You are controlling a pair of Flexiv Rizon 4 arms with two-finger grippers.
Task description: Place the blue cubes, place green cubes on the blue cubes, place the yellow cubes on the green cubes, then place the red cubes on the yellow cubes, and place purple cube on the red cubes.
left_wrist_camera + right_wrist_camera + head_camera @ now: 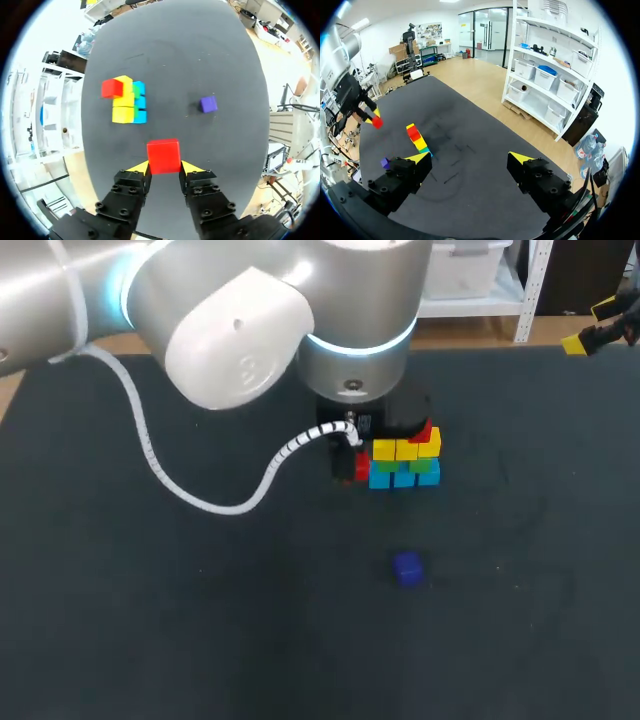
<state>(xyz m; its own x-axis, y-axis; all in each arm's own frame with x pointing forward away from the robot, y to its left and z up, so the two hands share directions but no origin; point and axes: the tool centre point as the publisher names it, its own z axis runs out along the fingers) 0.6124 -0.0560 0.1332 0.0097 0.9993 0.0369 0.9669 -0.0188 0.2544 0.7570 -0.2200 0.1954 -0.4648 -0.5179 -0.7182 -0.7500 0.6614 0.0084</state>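
A stack (404,462) stands mid-table, with three blue cubes at the bottom, then green, then yellow. One red cube (424,431) sits on its right end. In the left wrist view the stack (127,101) lies ahead of my left gripper (164,167), which is shut on a second red cube (163,156). From the head view that held red cube (361,467) hangs just left of the stack, mostly hidden under the arm. The purple cube (407,568) lies alone nearer the front. My right gripper (470,158) stands open and empty at the far right edge (590,328).
The black table mat (150,620) carries nothing besides the cubes. My left arm's white cable (215,502) loops low over the mat left of the stack.
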